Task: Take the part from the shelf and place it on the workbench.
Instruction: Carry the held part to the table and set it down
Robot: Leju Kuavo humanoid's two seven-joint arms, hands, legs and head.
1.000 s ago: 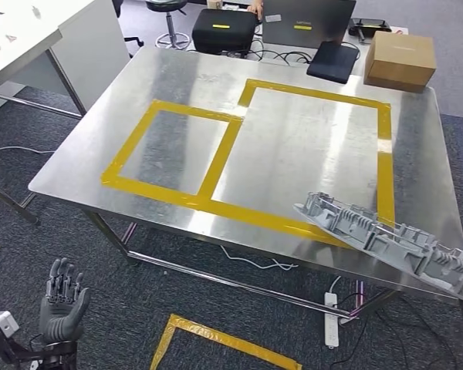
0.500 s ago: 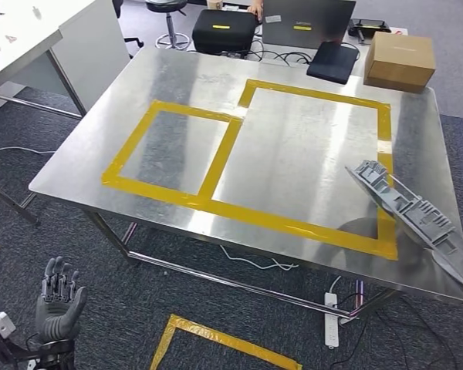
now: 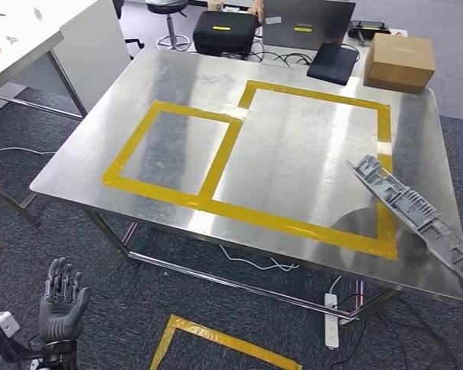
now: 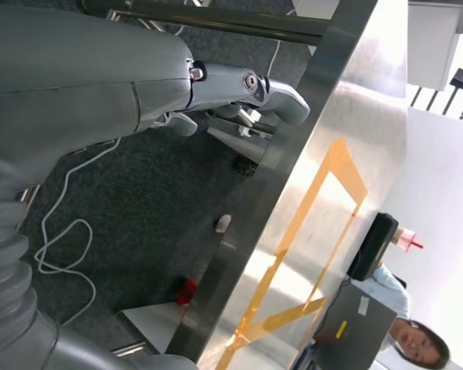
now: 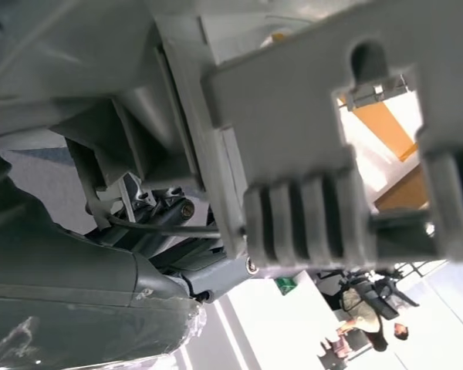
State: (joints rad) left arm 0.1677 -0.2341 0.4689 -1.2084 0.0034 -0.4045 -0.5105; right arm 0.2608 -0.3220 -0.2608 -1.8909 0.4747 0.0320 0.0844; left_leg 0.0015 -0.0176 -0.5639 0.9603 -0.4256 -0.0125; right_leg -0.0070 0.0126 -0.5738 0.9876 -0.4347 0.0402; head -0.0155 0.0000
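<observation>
While gripping the part (image 3: 418,217), right robot hand (image 5: 159,223) hovers over workbench (image 3: 275,146).

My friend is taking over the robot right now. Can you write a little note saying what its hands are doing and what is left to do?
Left hand: low beside the table, holding nothing, fingers apart.
Right hand: grips the grey part; its fingers are mostly hidden behind it.
Part: over the table's right near corner, across the yellow tape; contact with the table cannot be told.
Done: part is off the shelf and brought to the table.
Left: set it down and let go.
</observation>
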